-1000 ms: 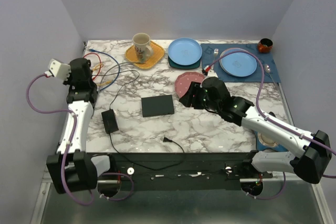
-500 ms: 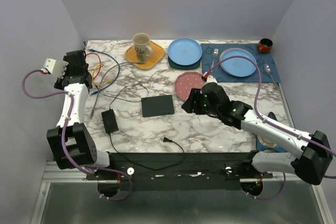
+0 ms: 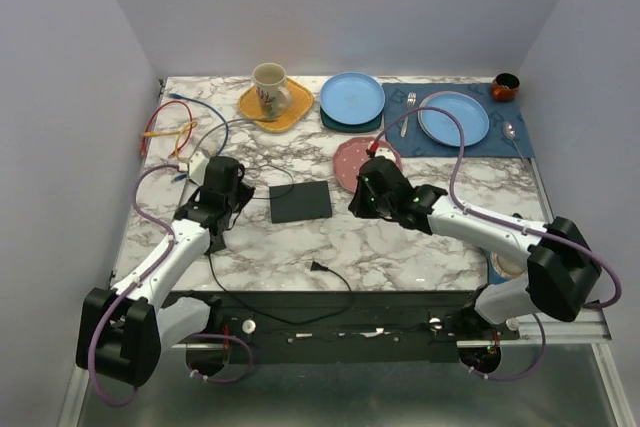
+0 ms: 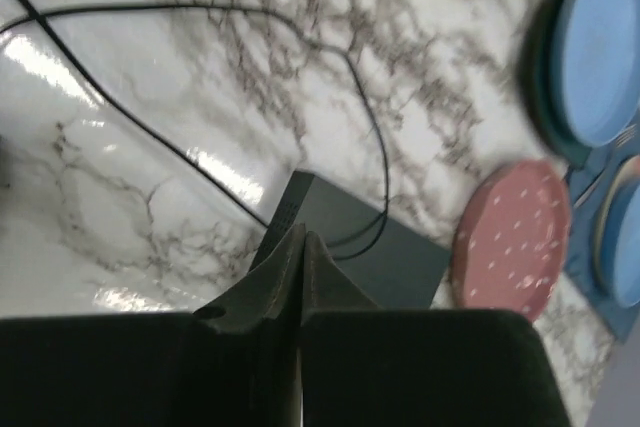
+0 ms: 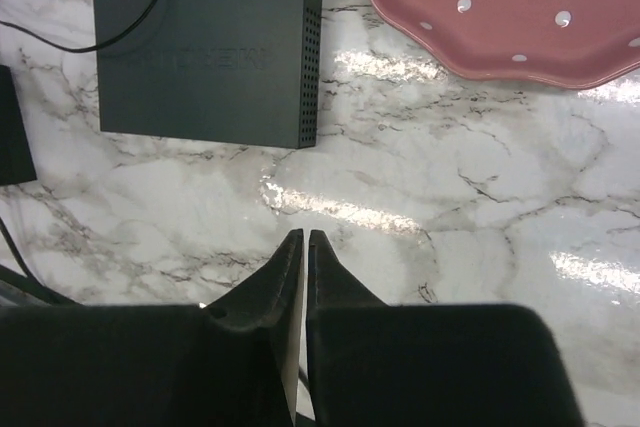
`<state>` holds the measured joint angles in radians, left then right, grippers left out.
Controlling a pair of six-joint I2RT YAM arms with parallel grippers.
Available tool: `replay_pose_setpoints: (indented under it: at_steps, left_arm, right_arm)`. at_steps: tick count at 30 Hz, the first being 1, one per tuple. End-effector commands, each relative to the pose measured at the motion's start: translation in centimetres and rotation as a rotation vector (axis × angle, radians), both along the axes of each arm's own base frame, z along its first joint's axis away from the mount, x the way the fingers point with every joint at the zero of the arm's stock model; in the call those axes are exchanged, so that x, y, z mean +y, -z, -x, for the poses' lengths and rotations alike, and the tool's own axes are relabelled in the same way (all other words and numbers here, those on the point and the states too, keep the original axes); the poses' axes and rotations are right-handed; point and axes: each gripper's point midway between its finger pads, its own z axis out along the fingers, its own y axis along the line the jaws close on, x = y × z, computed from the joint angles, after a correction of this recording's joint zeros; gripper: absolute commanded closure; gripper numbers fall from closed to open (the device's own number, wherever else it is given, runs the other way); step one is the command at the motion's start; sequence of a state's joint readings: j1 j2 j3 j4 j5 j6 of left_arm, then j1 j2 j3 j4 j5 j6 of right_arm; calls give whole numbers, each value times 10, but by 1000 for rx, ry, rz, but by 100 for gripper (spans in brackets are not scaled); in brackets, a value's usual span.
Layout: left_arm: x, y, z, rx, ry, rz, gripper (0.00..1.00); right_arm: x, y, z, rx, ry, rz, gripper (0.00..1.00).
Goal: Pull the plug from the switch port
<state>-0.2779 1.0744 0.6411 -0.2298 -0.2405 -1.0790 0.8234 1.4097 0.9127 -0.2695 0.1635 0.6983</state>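
Shut and empty, the left hand point(image 4: 302, 242) and right hand point(image 5: 305, 242) flank the switch point(image 3: 300, 202) on the marble bench point(image 3: 400, 247).
The switch lies flat at the middle of the overhead frame, near the pink dotted plate point(image 3: 360, 159) to its upper right. A black cable point(image 4: 375, 167) runs onto its top; the plug at that end cannot be made out. The left hand is at the switch's left and the right hand at its right, each with fingers pressed together and gripping nothing.

Enclosed on three sides by plain lavender walls point(image 3: 330, 7); white, grey-veined marble tabletop point(image 3: 385, 257), glossy with bright glare patches.
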Motion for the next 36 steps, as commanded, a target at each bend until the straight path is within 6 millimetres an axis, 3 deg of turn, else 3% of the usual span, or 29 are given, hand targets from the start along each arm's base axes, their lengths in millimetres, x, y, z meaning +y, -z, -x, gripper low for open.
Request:
replay_pose_setpoints:
  at_steps: [1, 8, 10, 11, 14, 16, 20, 25, 33, 36]
  left_arm:
    - [-30, 9, 15, 15, 113, 56, 98]
    - [-35, 43, 34, 108, 170, 15, 98]
    - [-35, 46, 33, 113, 166, 17, 72]
    - [-35, 48, 34, 113, 162, 21, 46]
    - [-34, 41, 29, 81, 120, 50, 9]
    - [-34, 31, 23, 37, 86, 81, 1]
    - [-37, 31, 15, 23, 52, 125, 1]
    - [-31, 52, 1, 55, -62, 163, 6]
    - [-7, 73, -21, 125, -205, 147, 27]
    - [0, 82, -25, 136, -231, 180, 50]
  right_arm:
    - [9, 6, -19, -24, 31, 35, 89]
    - [21, 24, -24, 29, 28, 45, 88]
    - [22, 22, -23, 31, 26, 37, 86]
    - [22, 21, -23, 29, 26, 34, 85]
    - [20, 18, -22, 20, 29, 32, 83]
    - [18, 19, -20, 20, 29, 31, 83]
    - [16, 18, -18, 20, 31, 27, 83]
    - [14, 13, -14, 13, 30, 9, 82]
    - [4, -1, -7, -16, 33, -18, 82]
    - [1, -2, -6, -24, 35, -18, 82]
